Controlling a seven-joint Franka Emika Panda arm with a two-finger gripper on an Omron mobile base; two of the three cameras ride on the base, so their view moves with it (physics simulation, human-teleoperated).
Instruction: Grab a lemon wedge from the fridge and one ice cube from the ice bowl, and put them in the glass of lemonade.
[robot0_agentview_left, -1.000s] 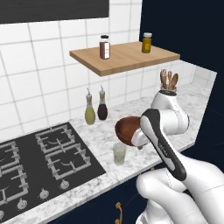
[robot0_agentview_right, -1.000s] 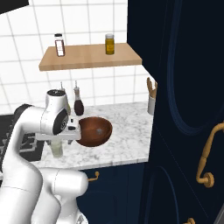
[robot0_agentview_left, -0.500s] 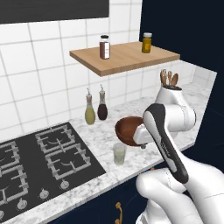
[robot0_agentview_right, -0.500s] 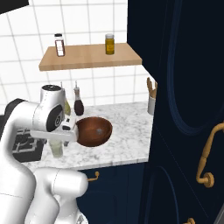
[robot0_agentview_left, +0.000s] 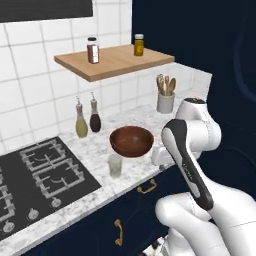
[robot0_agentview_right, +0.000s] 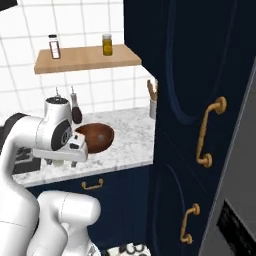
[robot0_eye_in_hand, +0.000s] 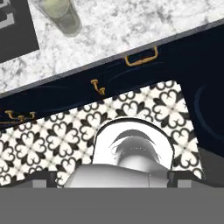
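While the hand hangs with jaws apart at the bench edge, one glass of lemonade stands left of it, one ice bowl just beyond; two bottles farther back.

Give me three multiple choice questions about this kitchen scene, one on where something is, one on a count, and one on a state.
1. Where does the glass of lemonade stand?
A. On the wooden shelf
B. On the marble counter, between the hob and the ice bowl
C. Inside the ice bowl

2. How many jars stand on the wooden shelf?
A. Two
B. Four
C. None

3. What state is the tall navy cabinet door with gold handles in?
A. Closed
B. Wide open
C. Taken off

Answers: 1 B, the glass sits on the counter just in front and to the left of the ice bowl, right of the hob. 2 A, a dark jar and a yellow jar. 3 A, the door lies flush with its frame.
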